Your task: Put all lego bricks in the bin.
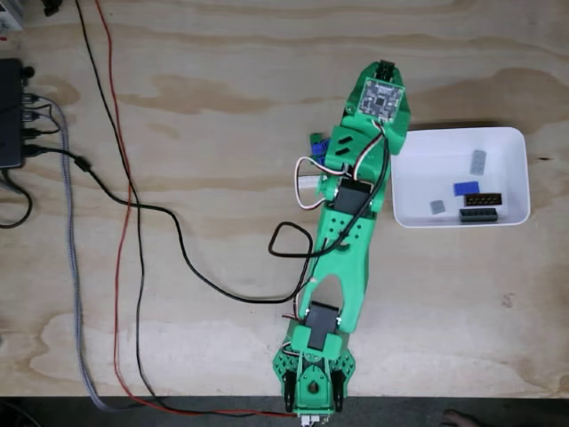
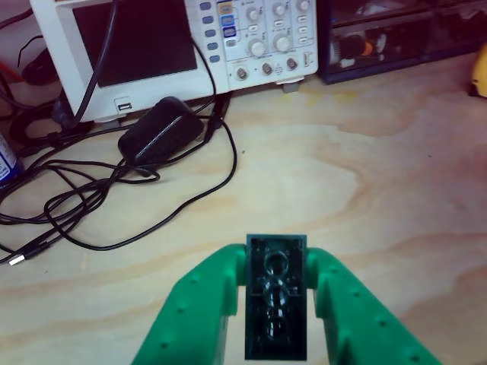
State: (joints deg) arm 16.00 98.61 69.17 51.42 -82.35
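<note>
The green arm [image 1: 342, 258] runs from its base at the bottom centre of the fixed view up toward the upper middle of the frame, stretched out nearly straight. In the other view the gripper [image 2: 275, 304] enters from the bottom edge, its two green fingers [image 2: 202, 304] clamped on a dark green brick [image 2: 275, 293].

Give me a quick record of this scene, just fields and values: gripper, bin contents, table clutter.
gripper: shut on a dark brick, underside up
arm: green, stretched over the wooden table
bin: white, right of the arm in the fixed view
bin contents: grey brick, blue brick, small grey brick, two black bricks
clutter: cables, power adapter, oscilloscope
</note>
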